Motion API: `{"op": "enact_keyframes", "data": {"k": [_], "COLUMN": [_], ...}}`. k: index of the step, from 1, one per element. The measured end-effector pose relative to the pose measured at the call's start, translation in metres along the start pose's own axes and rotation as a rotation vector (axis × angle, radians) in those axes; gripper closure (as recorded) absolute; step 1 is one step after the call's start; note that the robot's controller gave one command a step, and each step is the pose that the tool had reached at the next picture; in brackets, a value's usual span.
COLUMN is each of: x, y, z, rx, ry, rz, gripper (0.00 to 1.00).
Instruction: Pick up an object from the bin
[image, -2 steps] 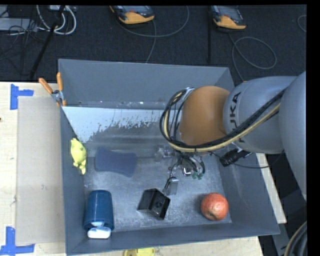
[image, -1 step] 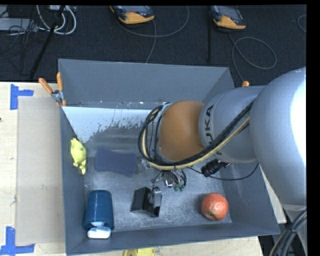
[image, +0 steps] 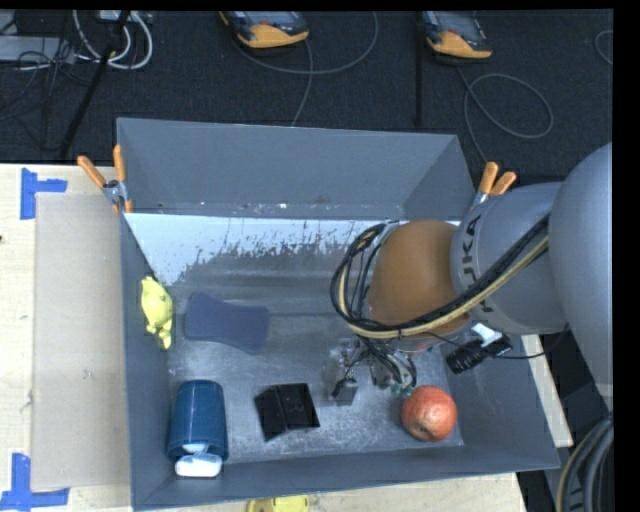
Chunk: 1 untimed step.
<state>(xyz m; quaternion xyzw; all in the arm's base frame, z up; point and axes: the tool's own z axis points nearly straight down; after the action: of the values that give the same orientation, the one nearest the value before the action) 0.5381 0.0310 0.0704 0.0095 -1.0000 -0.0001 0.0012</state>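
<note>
Camera view: at the bin's (image: 300, 180) left lies a blue canister (image: 196, 418), white cap toward the near wall. Next a flat black block (image: 287, 408), slightly skewed, then the gripper (image: 348, 384) low beside it, its opening impossible to tell, and a red apple (image: 430, 414) near the right wall.

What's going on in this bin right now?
The KUKA arm reaches into the grey metal bin from the right. Its jaws are down near the floor, between a flat black square block and a round red apple-like fruit. Both of those lie on the bin floor, and neither looks lifted. A blue cylinder with a white cap, a small yellow toy figure and a flat blue-grey sheet lie apart on the left side.
</note>
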Motion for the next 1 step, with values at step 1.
{"op": "enact_keyframes", "data": {"k": [1], "x": [0.0], "y": [-0.0001], "z": [0.0], "rx": [0.0], "ry": [0.0], "rz": [0.001], "gripper": [0.0]}}
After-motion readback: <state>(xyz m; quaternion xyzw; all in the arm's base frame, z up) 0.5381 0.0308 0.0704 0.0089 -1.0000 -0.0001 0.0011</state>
